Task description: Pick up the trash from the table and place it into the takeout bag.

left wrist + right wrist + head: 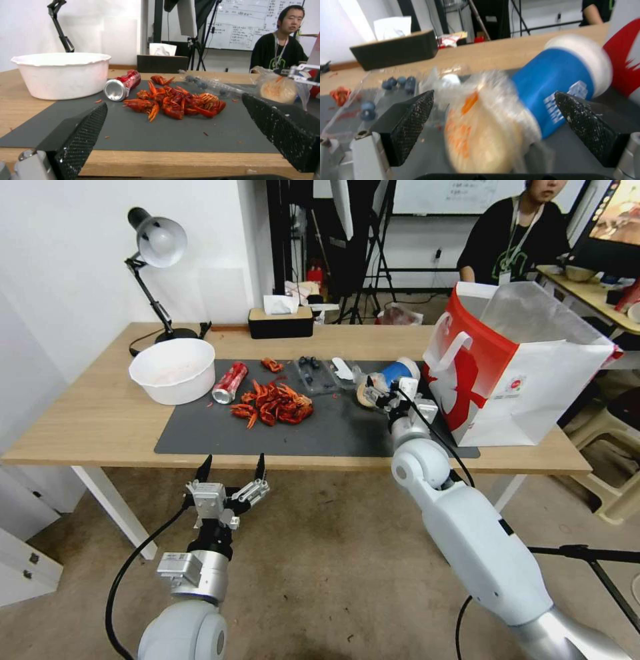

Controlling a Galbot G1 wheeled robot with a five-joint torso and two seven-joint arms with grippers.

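Across the middle of the head view runs the table [100, 427], with a dark mat [347, 427] on it where the trash lies. At the right end stands the bag [520, 360], its top wide open, likely so things can drop in.

On the mat's left edge sits a big white tub [172, 370]. Next to it lies the can [230, 383] on its side, then the red leftovers [273, 405] in a heap in the middle.

Right of center, the right gripper [393, 397] hovers low over the mat, close to the bag. Its jaws are spread wide and hold nothing. Between them in the right wrist view lies the beige bun [480, 140] wrapped in a clear food bag [486, 82], with the blue cup [560, 82] on its side just beside it. It looks ready to close on the bun.

At the lower left of the head view, the left gripper [231, 467] waits in front of the table edge, jaws wide open and empty.
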